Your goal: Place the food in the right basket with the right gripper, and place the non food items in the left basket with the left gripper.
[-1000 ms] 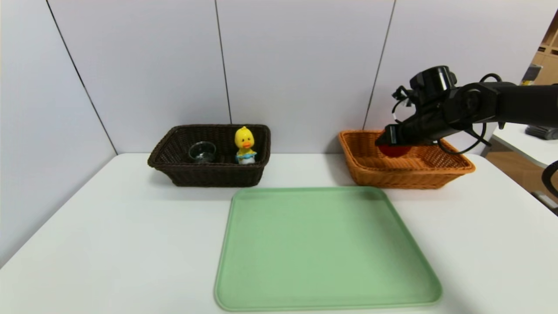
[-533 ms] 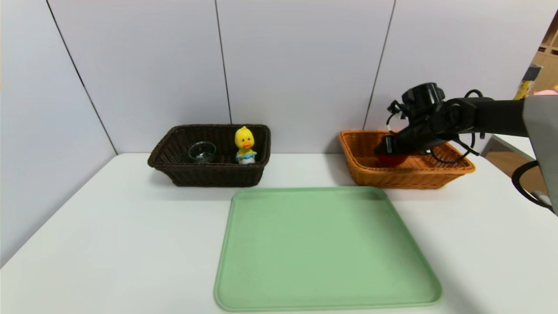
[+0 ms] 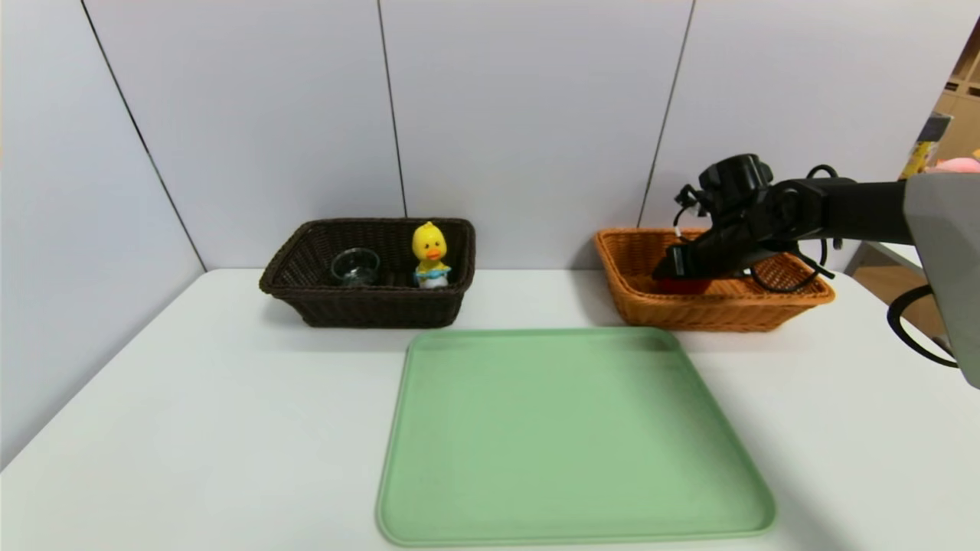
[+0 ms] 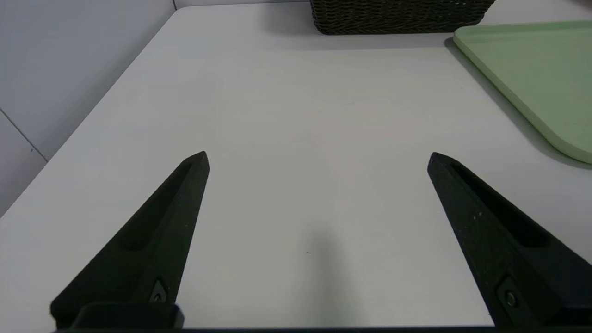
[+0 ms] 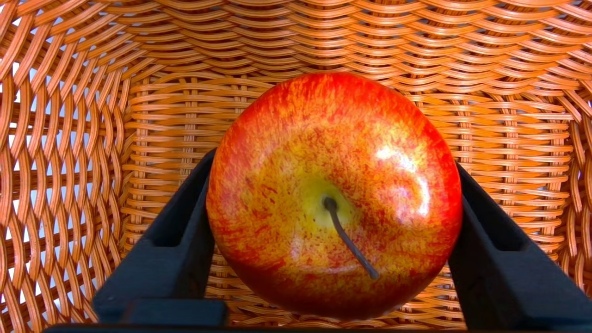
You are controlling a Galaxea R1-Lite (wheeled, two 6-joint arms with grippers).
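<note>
The red and yellow apple [image 5: 333, 194] sits low inside the orange right basket [image 3: 720, 310], close to its woven floor [image 5: 157, 120]. My right gripper [image 5: 334, 159] reaches into that basket, its black fingers [image 5: 185, 222] pressed against both sides of the apple. In the head view the gripper [image 3: 674, 268] covers most of the apple [image 3: 684, 286]. The clear glass cup [image 3: 355, 265] and the yellow duck toy [image 3: 431, 254] stand in the dark brown left basket [image 3: 367, 310]. My left gripper [image 4: 318, 155] hangs open over bare table, well in front of that basket [image 4: 397, 18].
A large green tray [image 3: 566, 436] lies on the white table in front of both baskets; its corner [image 4: 532, 69] shows in the left wrist view. Grey wall panels stand right behind the baskets. A second desk and shelves are at the far right.
My right arm has lowered the apple from above the orange basket's rim down into the basket. The left gripper and the items in the dark basket have not moved.
</note>
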